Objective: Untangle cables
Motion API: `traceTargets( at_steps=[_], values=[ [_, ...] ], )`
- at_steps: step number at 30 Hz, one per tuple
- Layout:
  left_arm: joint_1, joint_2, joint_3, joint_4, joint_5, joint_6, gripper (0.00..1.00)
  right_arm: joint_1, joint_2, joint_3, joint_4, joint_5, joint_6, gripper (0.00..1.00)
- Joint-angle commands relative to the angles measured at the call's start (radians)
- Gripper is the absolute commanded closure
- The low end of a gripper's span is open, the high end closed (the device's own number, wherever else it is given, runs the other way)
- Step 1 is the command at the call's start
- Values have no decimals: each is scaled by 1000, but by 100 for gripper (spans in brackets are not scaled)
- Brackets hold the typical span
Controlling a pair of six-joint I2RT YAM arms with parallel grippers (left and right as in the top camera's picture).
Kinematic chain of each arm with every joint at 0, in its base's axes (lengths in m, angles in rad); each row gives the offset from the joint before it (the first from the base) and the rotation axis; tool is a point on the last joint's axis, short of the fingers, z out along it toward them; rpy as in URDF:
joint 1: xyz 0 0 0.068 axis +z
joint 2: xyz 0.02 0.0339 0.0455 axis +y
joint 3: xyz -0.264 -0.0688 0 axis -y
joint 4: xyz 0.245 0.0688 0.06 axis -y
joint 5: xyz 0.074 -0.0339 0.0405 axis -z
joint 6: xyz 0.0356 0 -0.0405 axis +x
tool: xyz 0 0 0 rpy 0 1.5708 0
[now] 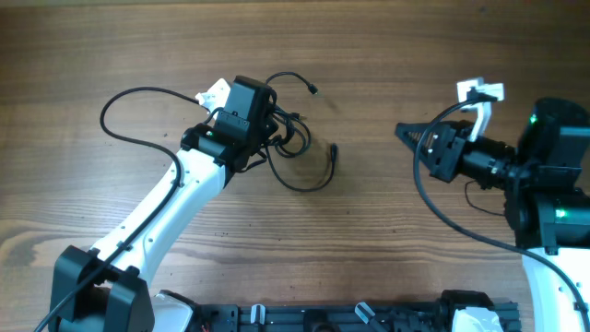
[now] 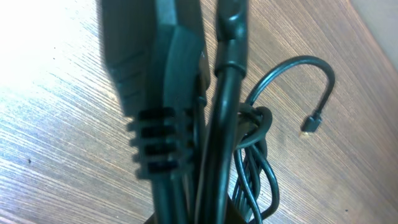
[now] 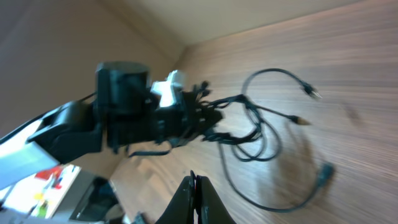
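The left arm's own thin black cable loops above the far left of the brown wood-grain table [image 1: 387,55]. It runs over the white left arm [image 1: 175,198], which reaches up from the lower left corner. A small white tab [image 1: 215,92] sits at the head of that arm, and any print on it is too small to read.

The left gripper [image 1: 269,120] is clamped on the knotted bundle of black cables [image 1: 293,134] left of the table's centre. In the left wrist view a ribbed dark plug [image 2: 155,143] and a smooth cable end stand up close to the camera, with the knot [image 2: 252,121] just beside them.

From the knot one strand arcs up and right to a small plug end [image 1: 314,90], whose tip looks brassy close up [image 2: 309,126]. A wider loop sweeps down and right to a thicker black plug [image 1: 333,150], which hangs above the wood apart from the bundle.

Well to the right, the right gripper [image 1: 402,130] points left toward the bundle. Its jaws are closed together on nothing and are clear of every cord, and its own camera shows the two fingers [image 3: 189,193] meeting. Behind it are another white tab [image 1: 480,90] and a green light [image 1: 532,118] on the black housing. In the right wrist view a colourful printed sheet [image 3: 50,180] at lower left is too blurred to read.
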Motion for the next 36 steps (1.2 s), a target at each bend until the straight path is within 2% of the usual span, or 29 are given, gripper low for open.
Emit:
traceTargets(
  at_steps=[1, 4, 6, 8, 10, 14, 17, 20, 29, 30, 33, 36],
  values=[
    [8, -4, 4, 87, 160, 135, 96, -13, 45, 17, -19, 100, 1, 92],
    [8, -4, 4, 281, 490, 349, 96, -11, 143, 17, 0, 106, -13, 78],
    [8, -4, 4, 380, 629, 385, 96, 6, 218, 17, 40, 105, -42, 65],
    [8, -4, 4, 401, 642, 381, 96, 31, 259, 17, 70, 106, -55, 55],
    [8, -4, 4, 396, 646, 377, 96, 64, 292, 17, 99, 145, -56, 49],
    [-1, -4, 4, 377, 660, 370, 96, 150, 332, 17, 149, 274, -120, 41],
    [-13, -4, 4, 378, 660, 370, 96, 209, 362, 17, 139, 402, -137, 39],
    [-15, -4, 4, 377, 660, 370, 96, 238, 399, 17, 136, 430, -135, 41],
    [-15, -4, 4, 377, 655, 370, 96, 306, 433, 17, 77, 405, -159, 57],
    [-15, -4, 4, 377, 651, 370, 96, 307, 436, 17, 58, 405, -159, 63],
    [-15, -4, 4, 377, 651, 370, 96, 307, 441, 17, 36, 423, -158, 72],
    [-15, -4, 4, 375, 651, 370, 96, 307, 449, 17, 34, 439, -155, 89]
  ],
)
